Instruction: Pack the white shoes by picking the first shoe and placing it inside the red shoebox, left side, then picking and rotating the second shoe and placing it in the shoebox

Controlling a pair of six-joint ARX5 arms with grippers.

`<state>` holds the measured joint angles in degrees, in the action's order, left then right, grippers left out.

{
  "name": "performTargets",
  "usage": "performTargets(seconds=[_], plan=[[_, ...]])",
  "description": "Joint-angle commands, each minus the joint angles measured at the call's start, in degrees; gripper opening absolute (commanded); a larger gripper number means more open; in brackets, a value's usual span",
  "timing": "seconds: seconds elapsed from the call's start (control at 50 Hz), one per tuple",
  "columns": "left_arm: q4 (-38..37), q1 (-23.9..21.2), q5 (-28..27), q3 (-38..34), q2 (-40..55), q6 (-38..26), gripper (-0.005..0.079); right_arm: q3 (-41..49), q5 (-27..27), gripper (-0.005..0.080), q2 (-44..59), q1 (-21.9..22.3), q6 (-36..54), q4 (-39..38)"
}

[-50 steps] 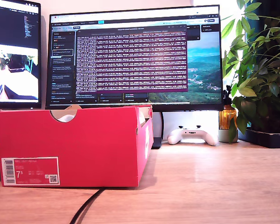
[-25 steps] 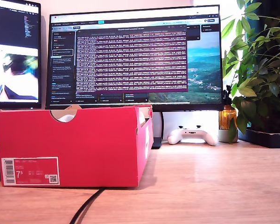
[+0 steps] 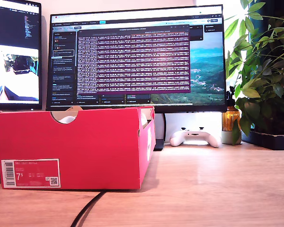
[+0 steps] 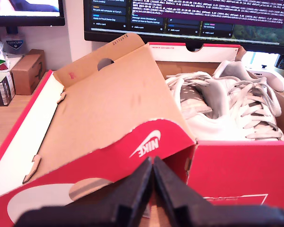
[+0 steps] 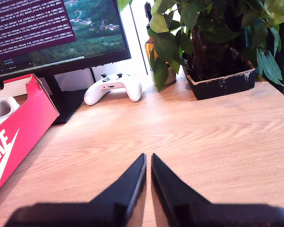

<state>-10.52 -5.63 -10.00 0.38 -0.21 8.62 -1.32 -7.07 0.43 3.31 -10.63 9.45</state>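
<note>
The red shoebox (image 3: 71,142) stands on the desk at the exterior view's left, its white size label (image 3: 31,173) facing the camera. A bit of white shoe (image 3: 67,119) shows through the notch in its rim. In the first wrist view the box (image 4: 236,165) is open with its lid (image 4: 109,109) tipped up. Both white shoes (image 4: 213,101) lie side by side inside it. My first gripper (image 4: 152,163) is shut and empty just in front of the box. My second gripper (image 5: 148,161) is shut and empty over bare desk, with the shoebox (image 5: 19,127) off to one side. Neither arm appears in the exterior view.
A white game controller (image 3: 195,137) lies under the large monitor (image 3: 137,56). A potted plant (image 3: 265,80) and an amber bottle (image 3: 230,118) stand at the exterior view's right. A black cable (image 3: 87,208) runs out from under the box. Small cardboard boxes (image 4: 26,71) sit beyond the lid.
Nothing on the desk has moved. Only the camera picture on the monitor at the exterior view's left has shifted and sharpened.
</note>
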Motion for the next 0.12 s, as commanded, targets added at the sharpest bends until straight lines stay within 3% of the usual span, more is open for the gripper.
performTargets(seconds=[0.0,0.1], plan=[[-1.2,-0.15,-0.07,-1.75,-0.48,0.13,-0.0019,0.98,0.0,-0.0013,-0.37,0.13,0.02,-0.59],[-1.2,-0.15,-0.07,-1.75,-0.48,0.13,-0.0019,0.98,0.0,-0.0013,-0.37,0.13,0.02,-0.59]])
